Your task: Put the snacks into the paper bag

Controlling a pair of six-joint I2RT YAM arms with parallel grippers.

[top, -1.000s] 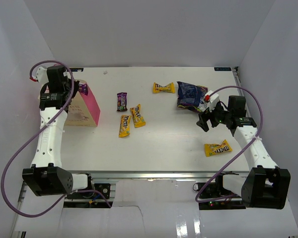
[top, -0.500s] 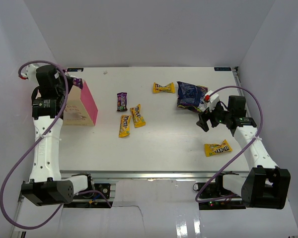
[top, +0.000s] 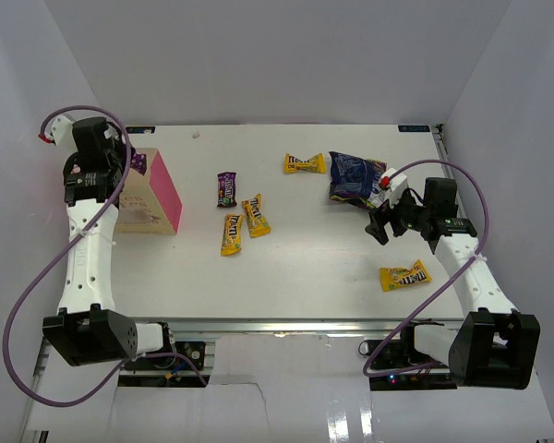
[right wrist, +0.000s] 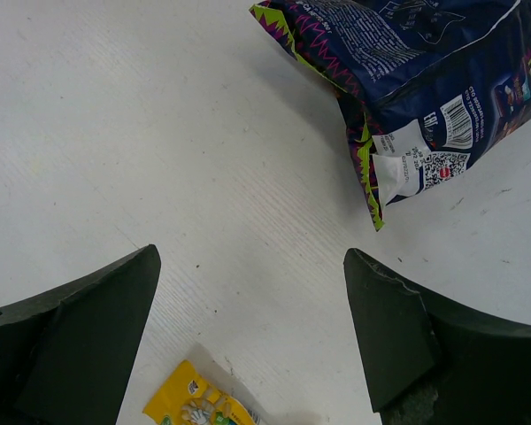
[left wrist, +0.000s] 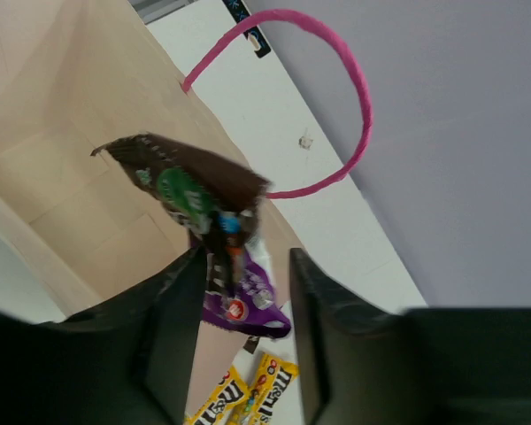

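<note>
**Brown packet over the bag mouth, right gripper empty**

Nearest the arm bases, a lone yellow packet (top: pixel 405 275) lies on the table (top: pixel 314 268). Just beyond it the right gripper (top: pixel 380 227) hovers with its fingers spread wide and nothing between them. Left of centre, two yellow packets (top: pixel 231 233) lie side by side, with a purple packet (top: pixel 226 188) just behind them. Farther back sit the blue snack bag (top: pixel 355 177) and a fourth yellow packet (top: pixel 305 163). At far left the paper bag (top: pixel 157 198) stands upright. The left gripper (left wrist: pixel 245 266) hangs above its open mouth with a brown packet (left wrist: pixel 190 181) at its slightly parted fingertips, though I cannot tell whether they grip it
</note>
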